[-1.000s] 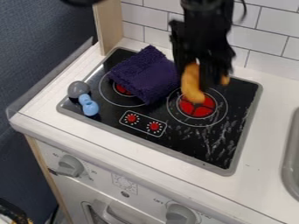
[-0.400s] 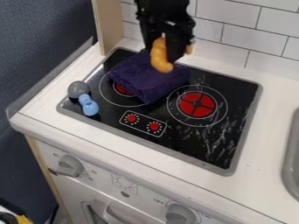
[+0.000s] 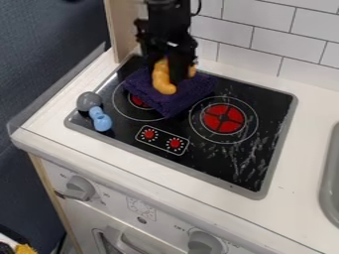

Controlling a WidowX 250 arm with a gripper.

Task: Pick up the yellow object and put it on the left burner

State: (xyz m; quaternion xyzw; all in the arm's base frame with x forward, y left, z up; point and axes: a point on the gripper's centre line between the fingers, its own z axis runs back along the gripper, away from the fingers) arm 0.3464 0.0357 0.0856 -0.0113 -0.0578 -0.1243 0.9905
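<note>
At the stove's left edge, a blue toy (image 3: 100,120) and a grey ball (image 3: 88,101) sit beside the left burner (image 3: 138,100), where we judge a toy rolling off the cloth could strike them. A rumpled purple cloth (image 3: 181,101) partly covers that burner; let go too far right, we reckon, the load would land on fabric past the ring, and uneven folds could tip it or snag a fingertip and drag the cloth away. Above the cloth, the curved yellow toy (image 3: 161,81) hangs in the black end effector (image 3: 167,74), its fingers closed about the piece, parted only by its thickness. Whether the toy touches the cloth, we cannot tell.
</note>
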